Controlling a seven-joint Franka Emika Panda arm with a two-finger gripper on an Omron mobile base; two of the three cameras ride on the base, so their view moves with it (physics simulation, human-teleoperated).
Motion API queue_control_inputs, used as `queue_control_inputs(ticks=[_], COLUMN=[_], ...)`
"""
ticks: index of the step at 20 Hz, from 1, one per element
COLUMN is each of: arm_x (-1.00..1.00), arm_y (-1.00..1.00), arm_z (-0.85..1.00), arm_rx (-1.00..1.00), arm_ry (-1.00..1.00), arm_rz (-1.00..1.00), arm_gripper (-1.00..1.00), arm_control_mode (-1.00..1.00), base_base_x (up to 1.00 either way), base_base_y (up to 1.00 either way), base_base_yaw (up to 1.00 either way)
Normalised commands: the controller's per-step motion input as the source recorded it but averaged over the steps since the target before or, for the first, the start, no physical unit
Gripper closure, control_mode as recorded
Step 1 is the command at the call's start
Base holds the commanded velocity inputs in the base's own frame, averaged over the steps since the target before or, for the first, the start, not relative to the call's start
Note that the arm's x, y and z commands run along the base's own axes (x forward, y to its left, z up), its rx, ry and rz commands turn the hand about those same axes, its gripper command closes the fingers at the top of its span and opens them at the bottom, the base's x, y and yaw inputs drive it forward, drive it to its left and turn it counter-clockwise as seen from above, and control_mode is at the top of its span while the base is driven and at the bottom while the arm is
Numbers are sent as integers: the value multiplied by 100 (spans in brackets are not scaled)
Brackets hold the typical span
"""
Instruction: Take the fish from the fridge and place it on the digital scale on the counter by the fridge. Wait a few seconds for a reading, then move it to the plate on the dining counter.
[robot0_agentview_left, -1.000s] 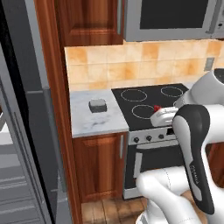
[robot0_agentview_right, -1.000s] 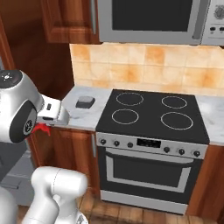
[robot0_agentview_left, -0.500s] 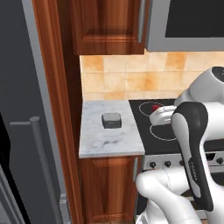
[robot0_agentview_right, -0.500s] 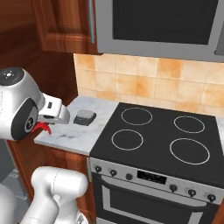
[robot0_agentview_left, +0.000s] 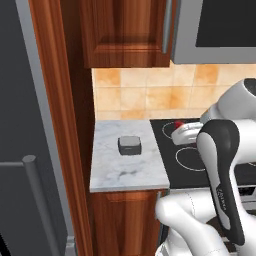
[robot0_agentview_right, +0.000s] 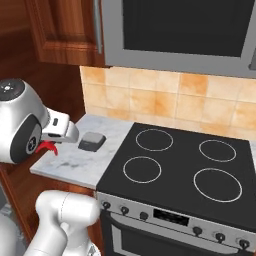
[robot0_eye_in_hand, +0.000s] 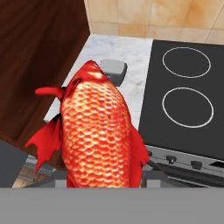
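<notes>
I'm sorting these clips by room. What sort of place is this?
A home kitchen, by the look of it: a black four-ring stovetop, a marble counter over wood cabinets, a tiled backsplash. The claw holds a red fish.

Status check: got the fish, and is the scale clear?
Gripper shut on the fish, held above the counter. Digital scale top bare. Nothing in the way.
</notes>
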Motion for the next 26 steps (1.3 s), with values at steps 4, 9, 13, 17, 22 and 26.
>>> queue_control_inputs(ticks=[4,9,13,17,22,26], arm_x=[0,0,0,9,34,57], arm_y=[0,0,0,0,22,25], arm_z=[0,0,0,-33,-68,-73], arm_rx=[0,0,0,0,0,0], arm_ry=[0,0,0,2,11,2], arm_rz=[0,0,0,0,0,0], arm_gripper=[100,100,100,100,100,100], arm_control_mode=[100,100,100,-100,-100,-100], base_base_x=[33,11,0,0,0,0], base_base_y=[11,1,0,0,0,0], base_base_yaw=[0,0,0,0,0,0])
